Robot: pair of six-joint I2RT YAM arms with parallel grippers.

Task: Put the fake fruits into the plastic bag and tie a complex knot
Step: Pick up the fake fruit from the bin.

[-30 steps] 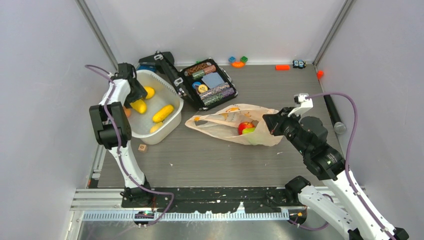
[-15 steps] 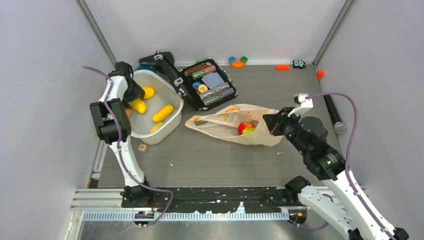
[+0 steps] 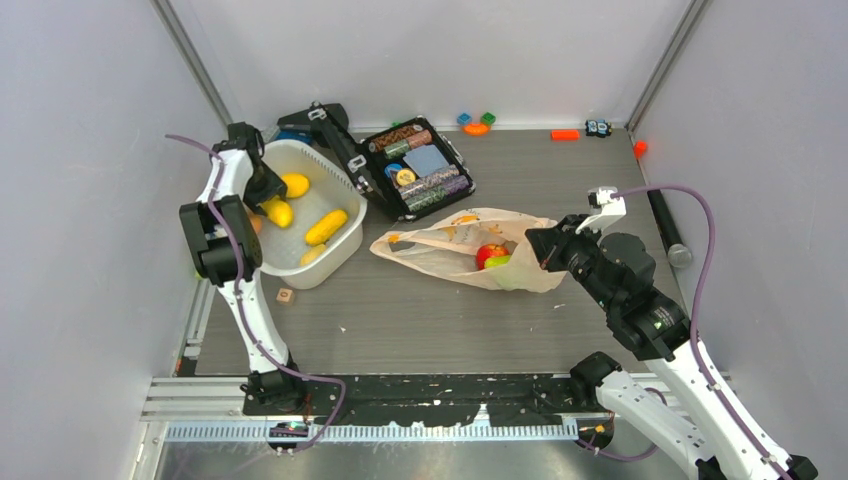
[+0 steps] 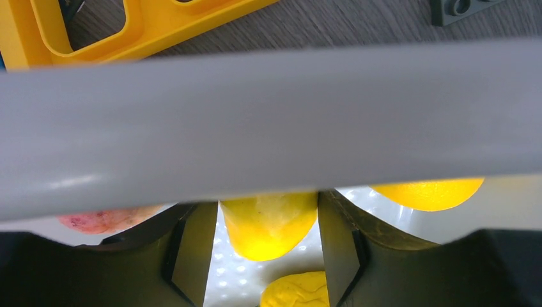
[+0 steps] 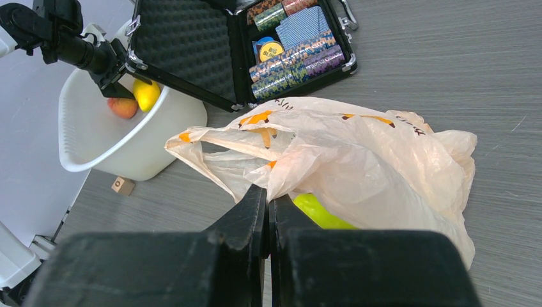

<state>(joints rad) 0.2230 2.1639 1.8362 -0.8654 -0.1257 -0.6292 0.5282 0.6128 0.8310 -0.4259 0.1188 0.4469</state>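
Upper left, the left claw (image 4: 267, 212) straddles a yellow fruit (image 4: 271, 224) in the tub (image 3: 345, 245); I cannot tell whether it grips. At frame centre, the right claw (image 5: 268, 203) is closed, pinching the bag (image 3: 445, 245), which holds an apple (image 3: 490, 253) and a pear (image 5: 319, 211). The tub's fruits and the knot remain.

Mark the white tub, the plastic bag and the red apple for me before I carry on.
white tub (image 3: 340, 250), top external view, on its near-right wall.
plastic bag (image 3: 430, 258), top external view, on bare film left of the fruit.
red apple (image 3: 490, 253), top external view, on the middle of its visible red skin.
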